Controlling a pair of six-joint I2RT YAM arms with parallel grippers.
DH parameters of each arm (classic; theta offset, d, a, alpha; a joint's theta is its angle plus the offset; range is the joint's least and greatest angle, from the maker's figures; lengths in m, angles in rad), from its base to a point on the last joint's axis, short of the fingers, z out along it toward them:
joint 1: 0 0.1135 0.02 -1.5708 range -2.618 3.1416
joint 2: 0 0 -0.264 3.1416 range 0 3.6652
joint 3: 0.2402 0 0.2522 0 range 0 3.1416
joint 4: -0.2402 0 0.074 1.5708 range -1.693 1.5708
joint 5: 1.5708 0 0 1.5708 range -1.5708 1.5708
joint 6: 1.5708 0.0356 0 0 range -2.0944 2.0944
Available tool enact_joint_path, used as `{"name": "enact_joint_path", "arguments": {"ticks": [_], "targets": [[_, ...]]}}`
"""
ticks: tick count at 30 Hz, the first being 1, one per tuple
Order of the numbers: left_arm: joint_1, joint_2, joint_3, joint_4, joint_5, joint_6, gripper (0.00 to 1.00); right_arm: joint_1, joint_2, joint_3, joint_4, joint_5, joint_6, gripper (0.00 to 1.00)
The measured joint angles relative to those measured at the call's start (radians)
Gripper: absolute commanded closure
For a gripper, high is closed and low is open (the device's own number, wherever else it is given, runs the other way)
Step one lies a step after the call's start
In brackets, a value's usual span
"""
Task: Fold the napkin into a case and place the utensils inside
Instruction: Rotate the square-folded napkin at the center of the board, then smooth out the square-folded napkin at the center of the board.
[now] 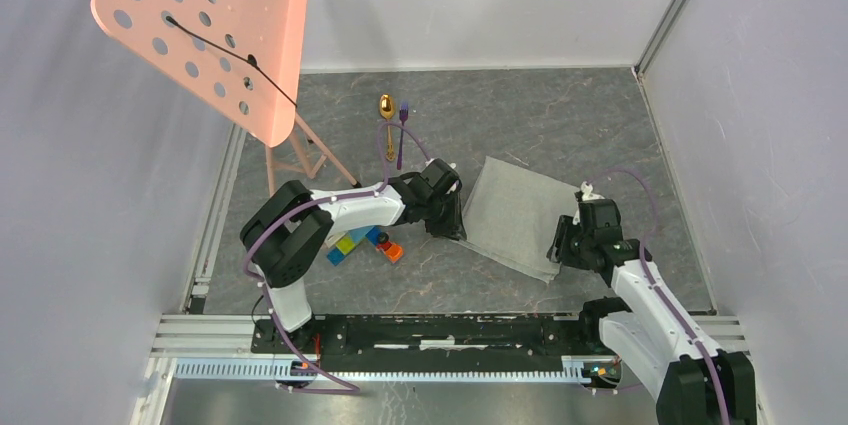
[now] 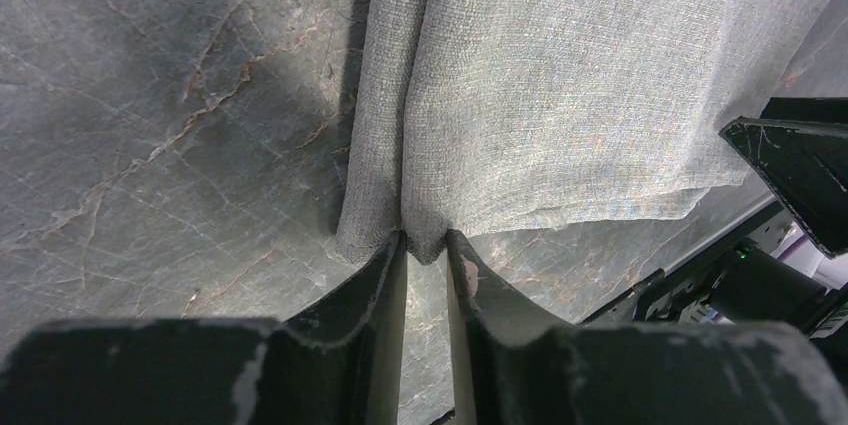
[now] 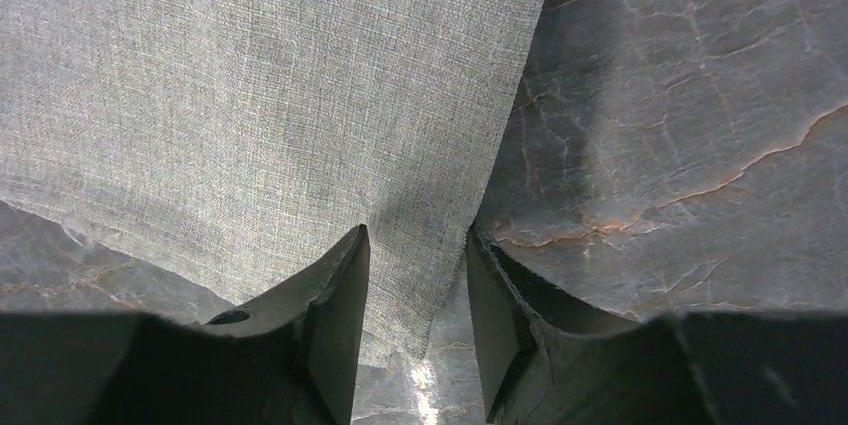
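The left end effector (image 2: 425, 245) is pinching a fold of the napkin (image 1: 515, 210), while the right end effector (image 3: 417, 245) is straddling its corner, part open.

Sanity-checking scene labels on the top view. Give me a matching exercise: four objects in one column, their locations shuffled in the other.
Objects
1. shiny gold metal spoon
2. grey-green cloth napkin
3. colourful toy blocks
4. pink perforated panel

Locations
A. just on the near side of the left arm
B. far left, propped up at a tilt
C. far side, next to the slim purple fork
D. mid-table, right of the blocks

Pairs: 1-C, 2-D, 3-A, 4-B
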Motion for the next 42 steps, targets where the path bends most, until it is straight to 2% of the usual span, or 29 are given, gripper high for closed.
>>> {"name": "enact_joint_path", "arguments": {"ticks": [11,23,33,42], "targets": [[0.000,-0.001,0.000,-0.001,-0.006,0.013,0.89,-0.002,-0.063,-0.024,-0.023,-0.045,0.026,0.61],[0.000,-0.122,0.000,-0.034,-0.008,0.023,0.91,-0.002,-0.085,0.017,-0.080,-0.034,0.018,0.61],[0.014,-0.087,-0.015,-0.039,-0.016,0.031,0.94,-0.002,-0.092,0.032,-0.087,-0.049,-0.011,0.61],[0.026,-0.064,-0.037,-0.042,-0.022,0.040,0.95,0.004,-0.079,0.031,-0.086,-0.137,-0.047,0.61]]}}
